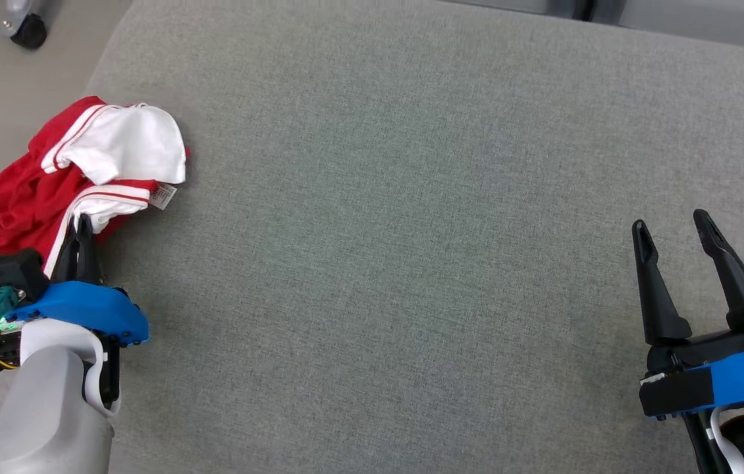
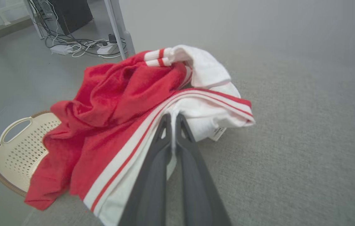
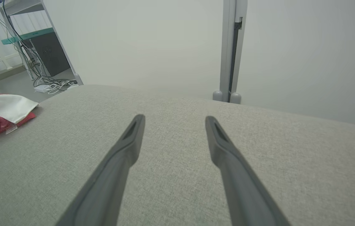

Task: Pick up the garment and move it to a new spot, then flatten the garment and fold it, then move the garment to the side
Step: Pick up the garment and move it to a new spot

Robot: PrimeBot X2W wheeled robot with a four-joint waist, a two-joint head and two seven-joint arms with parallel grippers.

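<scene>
Now the left gripper (image 1: 80, 227) (image 2: 172, 117) is pinched tight on the white, red-striped edge of the crumpled red garment (image 1: 29, 191) (image 2: 114, 94), at the left edge of the grey bench (image 1: 411, 263). Red cloth spills over that edge above a cream perforated basket (image 2: 17, 147); I cannot tell what the basket holds. Well apart, the right gripper (image 1: 669, 222) (image 3: 172, 121) stands wide, holding nothing.

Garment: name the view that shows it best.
Left wrist view: the garment is close, with the left gripper shut on its white edge. Head view shows it smaller; right wrist view, just a corner.
</scene>
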